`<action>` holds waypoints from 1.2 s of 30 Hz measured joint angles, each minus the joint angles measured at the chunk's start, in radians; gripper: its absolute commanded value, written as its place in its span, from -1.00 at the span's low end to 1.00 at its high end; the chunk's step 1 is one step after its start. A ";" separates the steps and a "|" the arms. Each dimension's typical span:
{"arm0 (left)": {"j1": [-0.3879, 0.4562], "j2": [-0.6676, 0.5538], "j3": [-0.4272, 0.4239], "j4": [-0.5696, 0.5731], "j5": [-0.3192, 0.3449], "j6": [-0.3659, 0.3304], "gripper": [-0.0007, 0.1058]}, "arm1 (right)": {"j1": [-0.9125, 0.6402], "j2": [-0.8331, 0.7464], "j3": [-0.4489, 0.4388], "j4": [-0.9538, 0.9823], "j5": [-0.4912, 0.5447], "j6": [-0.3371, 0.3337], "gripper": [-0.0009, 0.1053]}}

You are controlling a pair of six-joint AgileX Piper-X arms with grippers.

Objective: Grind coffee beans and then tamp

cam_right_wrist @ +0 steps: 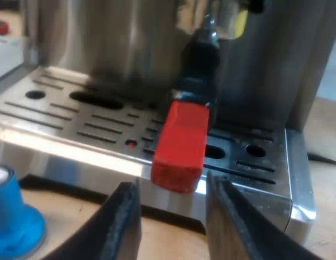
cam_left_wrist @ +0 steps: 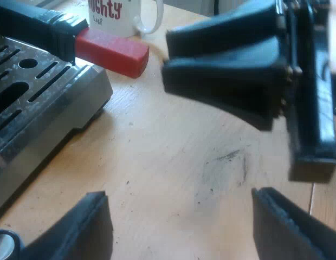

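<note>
Here our right gripper [cam_right_wrist: 175,219] holds parted fingers [cam_right_wrist: 123,227] just before the red end [cam_right_wrist: 179,143] of the holder [cam_right_wrist: 199,62] locked in the machine [cam_right_wrist: 92,43], likely to grasp it; our left gripper [cam_left_wrist: 181,233] hangs open over the worktop [cam_left_wrist: 173,146].

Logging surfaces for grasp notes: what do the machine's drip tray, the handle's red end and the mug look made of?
Drip tray: metal, probably stainless steel, judging by bright glints along its slotted top. Red end: matte plastic or rubber, no shine. Mug: likely glazed white ceramic, smooth and slightly glossy.

Qty: esp. machine [cam_right_wrist: 103,49] x1, holder [cam_right_wrist: 180,143] x1, mug [cam_left_wrist: 122,16] x1, blue tamper [cam_right_wrist: 11,216] x1.
</note>
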 measured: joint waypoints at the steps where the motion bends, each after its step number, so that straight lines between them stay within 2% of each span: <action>1: 0.000 0.000 0.000 0.000 0.000 0.000 0.13 | 0.010 0.000 0.000 0.011 0.000 0.000 0.08; 6: 0.000 0.000 -0.003 -0.002 0.000 0.000 0.13 | 0.047 0.000 0.000 0.010 0.068 0.000 0.11; 15: 0.000 0.000 -0.044 0.023 0.001 0.000 0.14 | 0.058 -0.038 -0.063 0.007 0.092 -0.005 0.11; 16: 0.000 0.000 -0.048 0.026 0.006 0.000 0.19 | 0.058 -0.041 -0.071 0.012 0.094 -0.006 0.11; 17: 0.000 0.000 -0.055 0.029 0.016 0.000 0.28 | 0.058 -0.065 -0.134 0.100 0.108 -0.009 0.11; 21: 0.000 -0.047 -0.063 0.033 0.026 0.000 0.30 | 0.058 -0.072 -0.217 0.227 0.100 -0.010 0.11; 24: 0.000 -0.072 -0.063 0.032 0.026 0.000 0.30 | 0.050 -0.072 -0.287 0.352 0.072 0.055 0.11; 25: 0.000 -0.073 -0.063 0.032 0.026 0.000 0.30 | 0.043 -0.072 -0.311 0.419 0.040 0.097 0.11; 28: 0.000 -0.073 -0.063 0.032 0.026 0.000 0.30 | 0.019 -0.072 -0.339 0.497 0.002 0.159 0.11; 29: 0.000 -0.073 -0.063 0.032 0.026 0.000 0.30 | -0.011 -0.072 -0.366 0.593 -0.055 0.236 0.11; 30: 0.000 -0.073 -0.063 0.032 0.026 0.000 0.30 | -0.024 -0.072 -0.376 0.619 -0.071 0.255 0.11; 32: 0.000 -0.073 -0.063 0.032 0.026 0.000 0.30 | -0.075 -0.072 -0.423 0.723 -0.169 0.345 0.11; 34: 0.000 -0.073 -0.063 0.032 0.026 0.000 0.30 | -0.119 -0.072 -0.450 0.816 -0.251 0.387 0.11; 36: 0.000 -0.073 -0.063 0.032 0.026 0.000 0.30 | -0.160 -0.072 -0.466 0.900 -0.340 0.399 0.11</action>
